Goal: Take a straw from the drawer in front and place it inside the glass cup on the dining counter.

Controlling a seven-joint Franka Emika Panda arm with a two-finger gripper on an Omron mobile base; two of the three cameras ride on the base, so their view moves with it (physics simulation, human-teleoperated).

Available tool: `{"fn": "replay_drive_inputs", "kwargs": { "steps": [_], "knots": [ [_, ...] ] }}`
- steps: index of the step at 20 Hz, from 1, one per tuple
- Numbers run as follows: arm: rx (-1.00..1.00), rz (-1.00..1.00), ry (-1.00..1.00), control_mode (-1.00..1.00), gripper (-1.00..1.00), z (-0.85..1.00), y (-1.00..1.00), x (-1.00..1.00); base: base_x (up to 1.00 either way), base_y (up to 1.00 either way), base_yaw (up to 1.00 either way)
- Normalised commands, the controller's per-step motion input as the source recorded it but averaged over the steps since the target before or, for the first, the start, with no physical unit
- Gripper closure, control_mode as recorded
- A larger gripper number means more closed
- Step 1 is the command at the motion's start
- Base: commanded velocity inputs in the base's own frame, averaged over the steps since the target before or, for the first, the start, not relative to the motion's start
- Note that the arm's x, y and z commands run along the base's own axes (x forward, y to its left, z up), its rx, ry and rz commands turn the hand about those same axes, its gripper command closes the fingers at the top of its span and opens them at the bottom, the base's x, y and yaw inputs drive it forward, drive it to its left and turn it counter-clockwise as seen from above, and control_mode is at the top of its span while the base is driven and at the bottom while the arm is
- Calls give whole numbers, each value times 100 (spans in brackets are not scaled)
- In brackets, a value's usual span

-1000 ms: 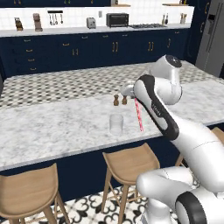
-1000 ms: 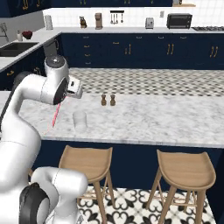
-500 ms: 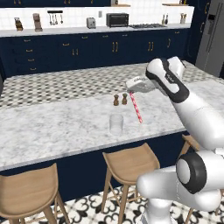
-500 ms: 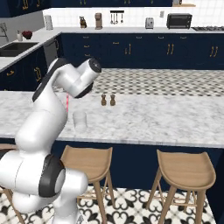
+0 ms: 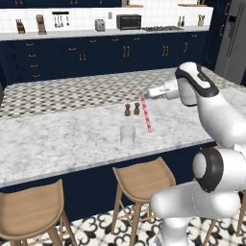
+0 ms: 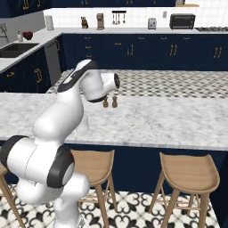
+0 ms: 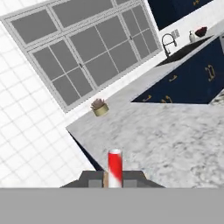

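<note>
Arm bent high over worktop, wrist level. Tool pinched tight on straw's top end; straw hangs slanting below it, glass cup just beyond its lower tip.

Right of centre, the gripper pinches the straw at its top; the glass cup stands lower left of it on the dining counter.

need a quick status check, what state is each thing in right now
straw: held at its top end, hanging tilted above the counter, not in the cup
gripper: shut on the straw
glass cup: upright on the dining counter, empty
</note>
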Motion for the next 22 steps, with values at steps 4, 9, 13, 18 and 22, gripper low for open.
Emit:
{"fn": "replay_drive_inputs", "kwargs": {
  "steps": [4,9,13,18,22],
  "knots": [
    [29,15,-25,-100,100,0,5,4,0,0,0],
    [15,17,-8,-100,100,-4,0,38,0,0,0],
    [1,17,0,-100,100,-4,0,18,0,0,0],
    [-3,15,-4,-100,100,-1,0,4,0,0,0],
    [0,13,-5,-100,100,-8,5,4,0,0,0]
  ]
}}
